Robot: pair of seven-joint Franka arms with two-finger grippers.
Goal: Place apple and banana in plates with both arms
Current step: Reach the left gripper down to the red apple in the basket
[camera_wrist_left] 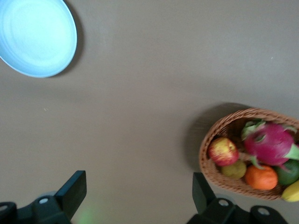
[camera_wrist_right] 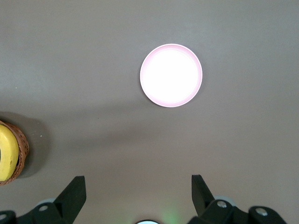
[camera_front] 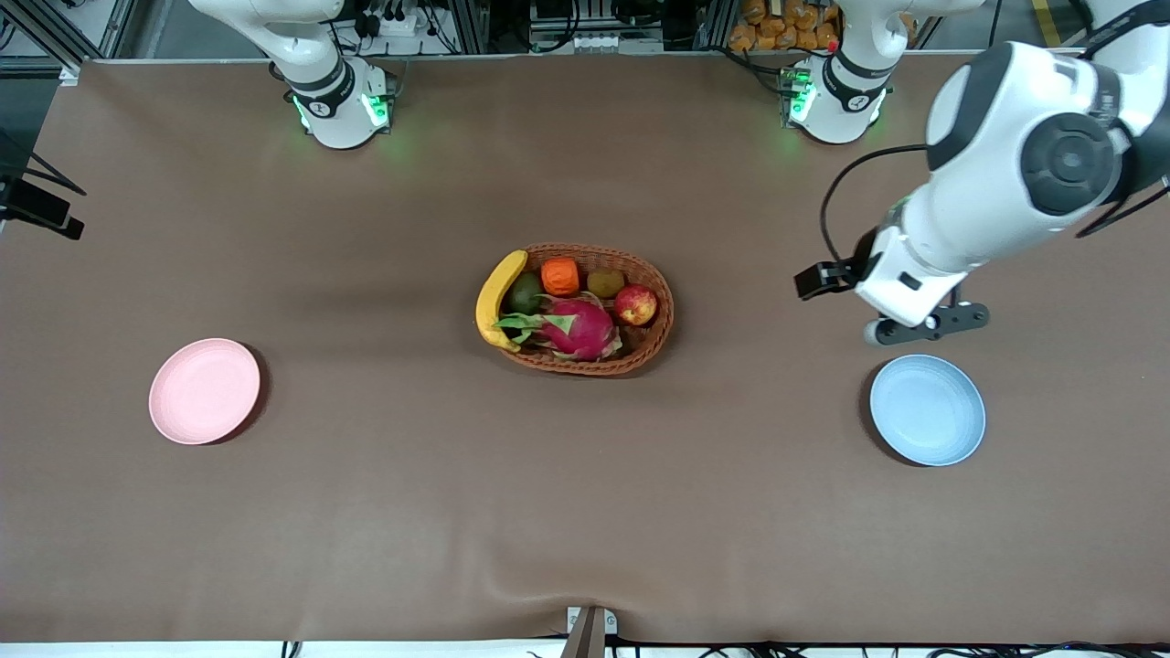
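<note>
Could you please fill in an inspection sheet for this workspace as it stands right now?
Surface: brown cloth, slightly rippled at the edge nearest the front camera.
Job's things: apple and banana both in the basket; pink plate and blue plate hold nothing.
Clutter: dragon fruit, orange fruit and two greenish fruits share the basket.
Grippers: left gripper open over bare cloth between blue plate and basket; right gripper open over bare cloth short of the pink plate.
Cables: black cable loops by the left arm.
Surroundings: frames and equipment past the table's base edge.
</note>
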